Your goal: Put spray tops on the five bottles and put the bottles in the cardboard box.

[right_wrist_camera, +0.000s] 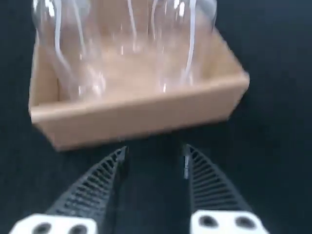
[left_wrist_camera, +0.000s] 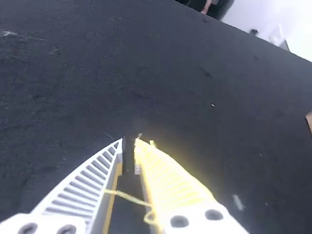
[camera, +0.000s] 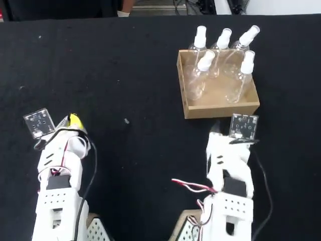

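Over to the cardboard box (camera: 223,109) first, out on the right half of the black table (camera: 125,60). Holds all five bottles (camera: 196,83), clear plastic, three along the far wall and two nearer the front. Every one capped with a white spray top (camera: 200,35), a couple leaning, the rest close to upright.

Down now to the right gripper (right_wrist_camera: 153,156). Sits just short of the box's near wall, apart from it, pointing straight at it. Fingers spread to a moderate gap, with nothing between them but dark cloth.

Across to the left gripper (left_wrist_camera: 129,146). Well away from the box, on the left half of the table, hanging low over the black cloth. White finger and yellow finger drawn in to a thin slit, gripping nothing.
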`<state>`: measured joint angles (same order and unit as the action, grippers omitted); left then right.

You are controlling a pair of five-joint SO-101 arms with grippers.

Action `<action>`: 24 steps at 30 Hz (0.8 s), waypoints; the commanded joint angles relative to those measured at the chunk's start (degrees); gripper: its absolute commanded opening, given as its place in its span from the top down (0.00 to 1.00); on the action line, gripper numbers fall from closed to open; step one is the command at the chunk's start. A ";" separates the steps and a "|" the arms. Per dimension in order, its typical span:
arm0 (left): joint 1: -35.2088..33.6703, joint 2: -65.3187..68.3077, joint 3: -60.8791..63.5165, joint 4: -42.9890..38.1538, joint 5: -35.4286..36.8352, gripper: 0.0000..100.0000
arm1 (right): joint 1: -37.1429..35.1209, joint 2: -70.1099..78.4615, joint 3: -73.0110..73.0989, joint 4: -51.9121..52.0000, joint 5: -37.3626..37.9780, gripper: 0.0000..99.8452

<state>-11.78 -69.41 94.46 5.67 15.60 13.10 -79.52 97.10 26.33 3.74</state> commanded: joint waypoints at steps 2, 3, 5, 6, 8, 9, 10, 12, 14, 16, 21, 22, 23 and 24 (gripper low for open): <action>5.23 -0.79 1.01 -0.18 -4.22 0.97 | -0.09 -17.63 0.04 28.92 0.26 0.85; 5.58 -0.79 2.33 -0.18 -6.86 0.97 | -0.09 -20.00 -0.04 32.88 0.26 0.85; 5.76 -0.70 2.95 1.67 -12.57 0.97 | -0.09 -24.66 -0.31 40.53 0.26 0.85; 5.67 -0.79 2.95 3.96 -14.95 0.97 | -0.09 -26.68 -0.40 43.87 0.26 0.85; 5.67 -0.88 2.95 7.91 -18.73 0.97 | -0.09 -29.49 -0.66 48.88 0.26 0.85; 5.93 -0.88 2.95 10.02 -20.22 0.97 | -0.09 -29.32 -0.66 48.70 0.26 0.85; 6.02 -0.79 2.95 12.57 -21.10 0.97 | -0.09 -28.97 -0.66 48.53 0.26 0.85; 6.11 -0.79 2.95 17.93 -22.07 0.97 | -0.09 -28.00 -0.66 48.09 0.26 0.85; 5.67 -0.88 2.95 21.89 -21.80 0.97 | -0.18 -27.91 -0.57 48.09 0.26 0.85; 5.67 -0.88 2.51 22.15 -21.98 0.97 | -0.18 -27.91 -0.57 48.09 0.26 0.85; 5.67 -0.88 2.51 22.15 -21.89 0.97 | -0.18 -27.91 -0.57 48.09 0.26 0.85; 5.76 -0.88 2.51 22.15 -22.07 0.97 | -0.18 -27.91 -0.57 48.09 0.26 0.85; 5.76 -0.88 2.51 22.15 -22.07 0.97 | -0.26 -27.91 -0.57 48.09 0.26 0.85; 5.76 -0.88 2.51 22.15 -22.07 0.97 | -0.35 -27.91 -0.57 48.09 0.26 0.85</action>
<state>-6.42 -69.41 96.13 27.65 -6.11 13.10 -102.99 96.92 73.98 3.91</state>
